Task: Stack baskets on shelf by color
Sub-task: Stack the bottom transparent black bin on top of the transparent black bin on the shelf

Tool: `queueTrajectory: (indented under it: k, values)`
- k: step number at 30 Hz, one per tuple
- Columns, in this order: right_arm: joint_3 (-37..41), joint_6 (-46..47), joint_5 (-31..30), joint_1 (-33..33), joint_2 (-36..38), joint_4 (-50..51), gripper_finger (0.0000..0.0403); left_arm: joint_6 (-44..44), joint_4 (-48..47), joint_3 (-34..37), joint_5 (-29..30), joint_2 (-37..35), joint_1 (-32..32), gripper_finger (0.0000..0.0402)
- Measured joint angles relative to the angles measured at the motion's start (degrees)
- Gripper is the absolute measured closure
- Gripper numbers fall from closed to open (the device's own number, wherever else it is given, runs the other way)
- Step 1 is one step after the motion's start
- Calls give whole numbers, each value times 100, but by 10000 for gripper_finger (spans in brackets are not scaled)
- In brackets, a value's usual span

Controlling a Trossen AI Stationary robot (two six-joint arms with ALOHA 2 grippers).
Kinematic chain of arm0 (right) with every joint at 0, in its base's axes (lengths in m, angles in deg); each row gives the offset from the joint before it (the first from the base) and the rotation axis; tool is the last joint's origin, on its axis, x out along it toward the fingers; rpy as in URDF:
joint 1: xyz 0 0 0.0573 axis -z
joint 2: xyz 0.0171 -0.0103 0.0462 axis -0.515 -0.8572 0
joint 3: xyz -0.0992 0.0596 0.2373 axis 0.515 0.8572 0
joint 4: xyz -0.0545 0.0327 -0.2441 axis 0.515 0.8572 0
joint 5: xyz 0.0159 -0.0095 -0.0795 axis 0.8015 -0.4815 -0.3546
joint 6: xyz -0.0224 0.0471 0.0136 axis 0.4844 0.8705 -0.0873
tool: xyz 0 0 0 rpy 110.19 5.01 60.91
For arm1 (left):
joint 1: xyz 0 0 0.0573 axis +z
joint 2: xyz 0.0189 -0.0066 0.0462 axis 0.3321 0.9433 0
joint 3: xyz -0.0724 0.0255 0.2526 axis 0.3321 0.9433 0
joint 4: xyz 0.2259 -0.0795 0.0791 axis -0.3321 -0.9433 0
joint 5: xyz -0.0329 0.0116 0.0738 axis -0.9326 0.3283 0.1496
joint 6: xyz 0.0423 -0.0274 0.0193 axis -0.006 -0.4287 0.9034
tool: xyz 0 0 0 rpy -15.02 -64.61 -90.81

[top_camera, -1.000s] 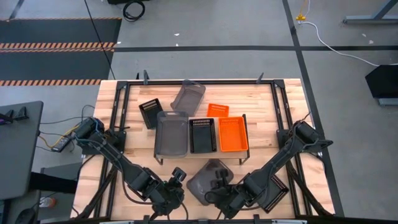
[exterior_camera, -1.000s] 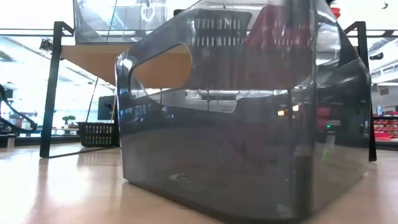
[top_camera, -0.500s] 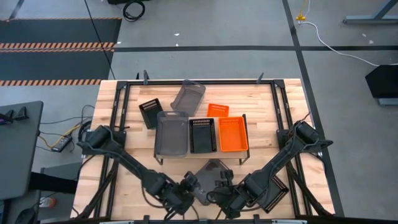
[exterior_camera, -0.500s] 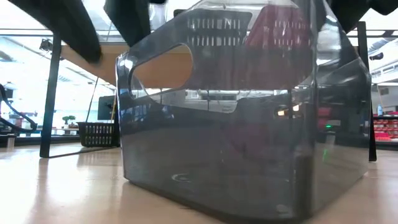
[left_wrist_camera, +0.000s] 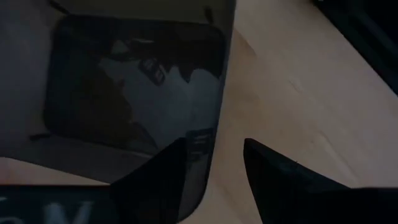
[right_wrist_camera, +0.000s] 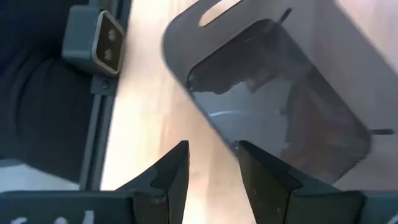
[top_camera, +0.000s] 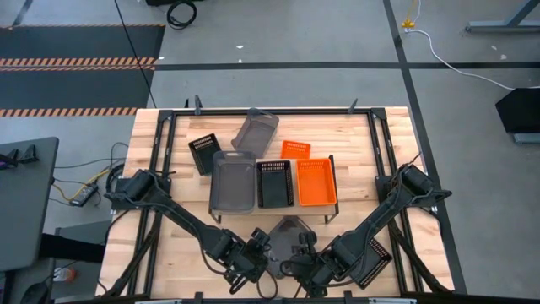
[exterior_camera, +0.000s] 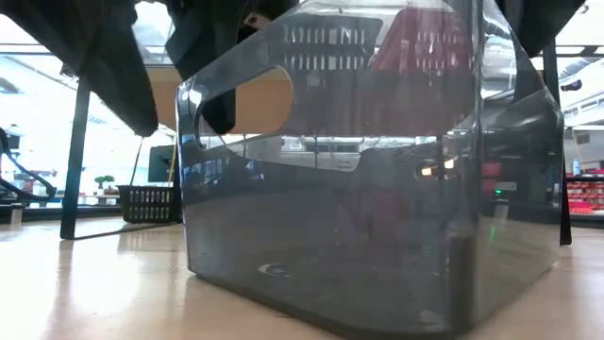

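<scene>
Both my grippers are closing in on the grey basket (top_camera: 285,241) at the table's near edge: left gripper (left_wrist_camera: 214,163), newly arrived, straddling its wall with jaws apart, right gripper (right_wrist_camera: 212,163) likewise apart, so lifting toward the shelf (top_camera: 332,176) seems next.

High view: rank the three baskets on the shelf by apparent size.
1. grey basket, clearly largest.
2. orange basket and black basket: look nearly alike; orange perhaps slightly wider, too close to rank.
</scene>
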Motion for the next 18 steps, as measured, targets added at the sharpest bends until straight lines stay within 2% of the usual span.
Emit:
queueTrajectory:
  k: [7,18]
  values:
    - [-60,0,302,0,9,10,257,-45,-43,-4,-30,172,56,244]
    - [-1050,-306,274,0,20,337,257,-155,-87,2,13,418,81,286]
